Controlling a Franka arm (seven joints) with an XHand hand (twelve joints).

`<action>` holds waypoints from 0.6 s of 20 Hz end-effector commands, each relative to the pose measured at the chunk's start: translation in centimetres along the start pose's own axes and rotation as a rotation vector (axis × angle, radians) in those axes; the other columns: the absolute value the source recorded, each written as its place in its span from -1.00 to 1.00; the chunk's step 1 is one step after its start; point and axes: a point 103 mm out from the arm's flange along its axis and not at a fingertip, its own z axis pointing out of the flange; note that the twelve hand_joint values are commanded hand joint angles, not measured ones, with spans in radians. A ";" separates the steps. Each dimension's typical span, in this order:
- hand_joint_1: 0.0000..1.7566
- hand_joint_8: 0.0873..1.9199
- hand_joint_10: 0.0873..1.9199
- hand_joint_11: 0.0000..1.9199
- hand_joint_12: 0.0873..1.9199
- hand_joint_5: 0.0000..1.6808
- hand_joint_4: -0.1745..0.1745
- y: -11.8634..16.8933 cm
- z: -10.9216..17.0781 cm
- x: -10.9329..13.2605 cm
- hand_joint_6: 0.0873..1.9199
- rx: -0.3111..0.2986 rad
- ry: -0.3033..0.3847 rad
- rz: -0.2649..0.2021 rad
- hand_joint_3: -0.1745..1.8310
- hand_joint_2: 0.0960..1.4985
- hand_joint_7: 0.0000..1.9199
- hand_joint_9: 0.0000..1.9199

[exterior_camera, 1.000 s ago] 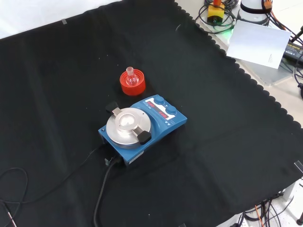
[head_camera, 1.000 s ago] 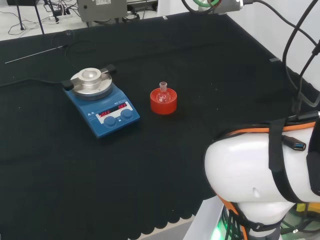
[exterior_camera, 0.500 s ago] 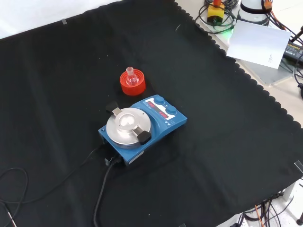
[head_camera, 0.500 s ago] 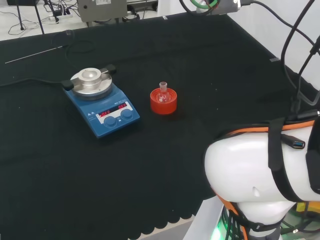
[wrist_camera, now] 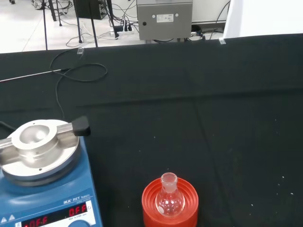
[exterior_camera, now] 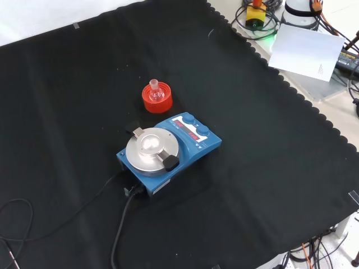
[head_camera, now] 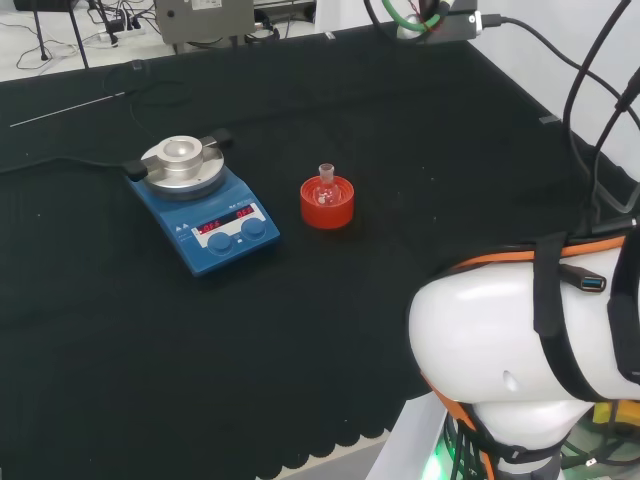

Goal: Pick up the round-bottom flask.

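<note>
A small clear round-bottom flask (head_camera: 325, 186) sits upright in a red ribbed ring stand (head_camera: 327, 204) near the middle of the black cloth. The front view has the flask (exterior_camera: 155, 93) in its stand (exterior_camera: 156, 99) just beyond the blue stirrer plate. In the wrist view the flask (wrist_camera: 169, 198) and its stand (wrist_camera: 169, 208) are seen from some distance, neck up. Nothing touches the flask.
A blue magnetic stirrer (head_camera: 201, 202) with a round metal top stands left of the flask in the head view, its black cable (exterior_camera: 120, 224) trailing over the cloth. The arm's white link (head_camera: 520, 360) fills the lower right of the head view. A thin rod (head_camera: 70, 107) lies far left.
The cables and mount at the head view's upper right have shifted slightly. The flask, stand and stirrer have not moved.
</note>
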 end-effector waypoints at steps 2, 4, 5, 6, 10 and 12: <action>-0.76 -0.46 -0.34 -1.00 0.25 -0.57 -0.25 3.1 4.4 -2.2 -1.00 0.020 0.054 0.036 -0.61 0.67 -0.80 -0.72; -0.75 -0.46 -0.34 -1.00 0.26 -0.56 -0.26 4.5 5.9 -3.0 -1.00 0.021 0.064 0.041 -0.61 0.67 -0.80 -0.71; -0.75 -0.46 -0.34 -1.00 0.26 -0.56 -0.26 5.2 6.7 -3.4 -1.00 0.013 0.074 0.046 -0.61 0.67 -0.80 -0.71; -0.74 -0.46 -0.34 -1.00 0.27 -0.55 -0.26 6.0 7.4 -3.8 -1.00 0.011 0.086 0.047 -0.61 0.67 -0.79 -0.70; -0.70 -0.44 -0.33 -1.00 0.30 -0.53 -0.27 8.6 10.7 -5.3 -1.00 0.004 0.127 0.044 -0.62 0.65 -0.77 -0.68; -0.66 -0.43 -0.33 -1.00 0.32 -0.51 -0.29 9.5 12.3 -5.8 -1.00 -0.004 0.143 0.043 -0.62 0.63 -0.76 -0.67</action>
